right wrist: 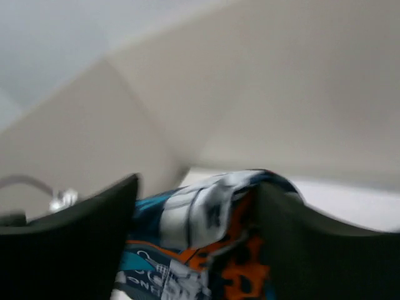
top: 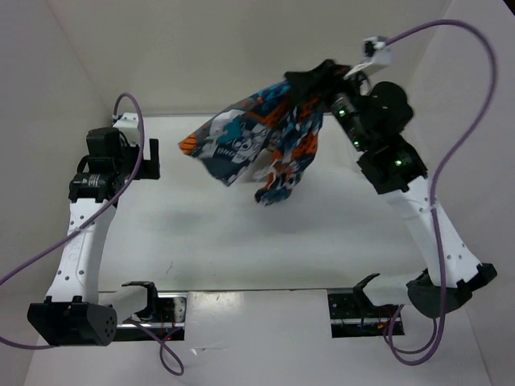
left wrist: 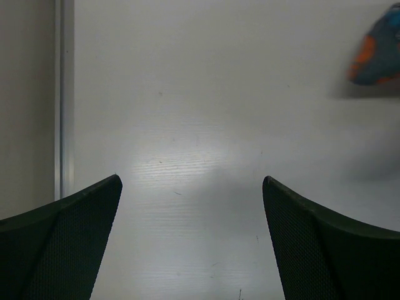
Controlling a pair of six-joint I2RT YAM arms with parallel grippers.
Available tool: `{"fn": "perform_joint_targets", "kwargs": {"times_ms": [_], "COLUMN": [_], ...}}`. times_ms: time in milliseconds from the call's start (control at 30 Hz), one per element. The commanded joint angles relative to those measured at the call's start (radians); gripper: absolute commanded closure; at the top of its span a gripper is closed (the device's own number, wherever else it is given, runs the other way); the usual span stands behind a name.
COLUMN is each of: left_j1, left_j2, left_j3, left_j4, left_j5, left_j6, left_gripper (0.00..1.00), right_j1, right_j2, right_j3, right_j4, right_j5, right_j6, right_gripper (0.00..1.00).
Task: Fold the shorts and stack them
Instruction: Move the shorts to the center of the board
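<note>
Shorts (top: 245,149) are up in the air over the far middle of the table (top: 241,249), hanging and billowing from the raised right gripper (right wrist: 197,181). No part of them visibly touches the surface. Right wrist view is blurred: 2 fingers stand apart with printed cloth bunched in the gap. Cannot tell whether they pinch it or sit loose around it. Left gripper (left wrist: 190,181) is spread wide and holds nothing, well above bare table at the left side, well apart from the cloth. Only 1 corner of the shorts shows at the edge of its view. Folding not yet begun, by my reading: the cloth is neither flat nor laid out. Risks: if the right fingers are loose, the shorts drop in a crumpled heap instead of spreading, and any fold made on that would be crooked. If the hold is on 1 bunched edge only, the legs may twist as the cloth comes down. The left arm has far to reach, so a late or off-centre catch could drag the fabric sideways or miss the hem.
</note>
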State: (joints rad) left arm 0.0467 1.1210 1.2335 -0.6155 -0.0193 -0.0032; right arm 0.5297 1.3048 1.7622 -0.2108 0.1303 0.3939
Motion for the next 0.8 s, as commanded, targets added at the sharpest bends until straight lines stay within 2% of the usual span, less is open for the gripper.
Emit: {"fn": "perform_joint_targets", "kwargs": {"times_ms": [0,33,133,267,367,467,567,600,667,700,767], "left_j1": [-0.004,-0.013,-0.022,-0.031,-0.031,-0.063,-0.123,-0.152,-0.162,-0.162,-0.162], "left_j2": [-0.035,-0.046,-0.046,-0.024,0.006,0.032,0.042,0.042,0.03,0.03,0.055], "left_j3": [0.006,-0.014,-0.061,-0.12,-0.15,-0.21,-0.34,-0.382,-0.487,-0.502,-0.471], "left_j4": [-0.03,-0.05,-0.05,-0.041,-0.041,-0.032,-0.011,0.053,0.138,0.189,0.16], "left_j5": [0.021,0.021,-0.007,-0.041,-0.041,-0.041,-0.126,-0.201,-0.254,-0.254,-0.194], "left_j6": [0.003,0.003,0.003,0.003,0.003,0.003,0.003,0.003,0.003,0.003,0.003], "left_gripper": [0.0,0.0,0.0,0.0,0.0,0.0,0.0,0.0,0.0,0.0,0.0], "right_j1": [0.076,0.096,0.128,0.128,0.138,0.196,0.321,0.384,0.417,0.429,0.441], "right_j2": [0.126,0.148,0.192,0.081,0.028,0.046,0.109,0.161,0.223,0.252,0.322], "right_j3": [-0.142,-0.173,-0.24,-0.432,-0.607,-0.674,-0.652,-0.63,-0.552,-0.534,-0.497], "right_j4": [-0.099,-0.131,-0.219,-0.173,-0.174,-0.19,-0.176,-0.176,-0.176,-0.176,-0.131], "right_j5": [-0.173,-0.187,-0.187,-0.052,-0.061,-0.061,0.0,0.064,0.103,0.112,0.112], "right_j6": [0.028,0.016,0.019,0.082,0.121,0.149,0.16,0.145,0.122,0.122,0.074], "right_gripper": [0.12,0.0,0.0,0.0,0.0,0.0,0.0,0.0,0.0,0.0,0.03]}}
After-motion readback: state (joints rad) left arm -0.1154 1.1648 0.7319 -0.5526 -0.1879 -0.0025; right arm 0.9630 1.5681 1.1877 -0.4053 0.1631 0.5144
